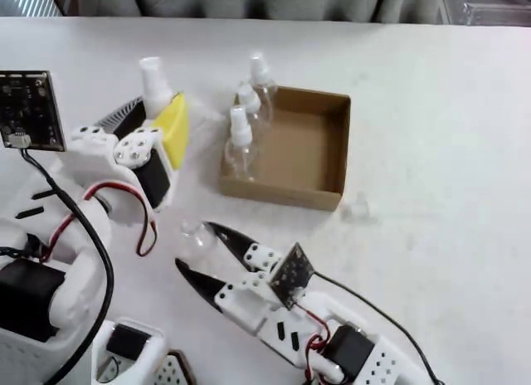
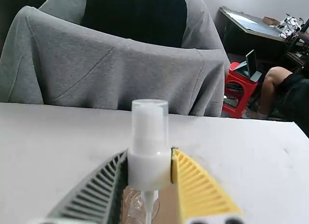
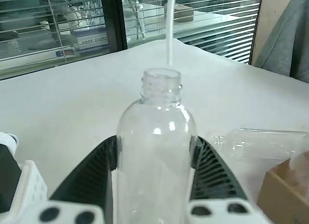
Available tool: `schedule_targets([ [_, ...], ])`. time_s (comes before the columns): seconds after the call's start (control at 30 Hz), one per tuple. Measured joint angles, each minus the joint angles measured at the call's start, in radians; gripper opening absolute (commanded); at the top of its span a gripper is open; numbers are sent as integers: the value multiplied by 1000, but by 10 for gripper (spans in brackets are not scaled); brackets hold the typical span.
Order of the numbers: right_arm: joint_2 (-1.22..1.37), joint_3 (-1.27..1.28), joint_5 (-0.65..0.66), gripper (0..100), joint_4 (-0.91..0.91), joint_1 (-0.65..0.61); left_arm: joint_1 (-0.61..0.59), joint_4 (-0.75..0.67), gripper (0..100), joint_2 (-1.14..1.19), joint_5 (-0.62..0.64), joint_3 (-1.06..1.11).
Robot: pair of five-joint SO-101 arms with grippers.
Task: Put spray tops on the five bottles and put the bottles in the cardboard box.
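— Left hand (image 2: 149, 160)?
— Clamped on a spray top (image 2: 149, 137), upper left in the high view.
— Right hand (image 3: 154, 159)?
— Gripping an uncapped bottle (image 3: 155, 122), lower centre; cardboard box (image 1: 282, 192) mid-frame on the tabletop (image 1: 431, 111).

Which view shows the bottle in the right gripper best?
The right wrist view: the bottle sits close and whole between the right gripper's fingers, neck open. In the high view it is a faint clear shape at the fingertips. In the left wrist view it does not show.
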Motion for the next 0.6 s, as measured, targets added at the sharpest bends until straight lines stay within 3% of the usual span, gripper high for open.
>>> schedule_targets([
  [0.6, 0, 0, 0, 15, 0, 0, 3, 44, 20, -80, -81, 0],
])
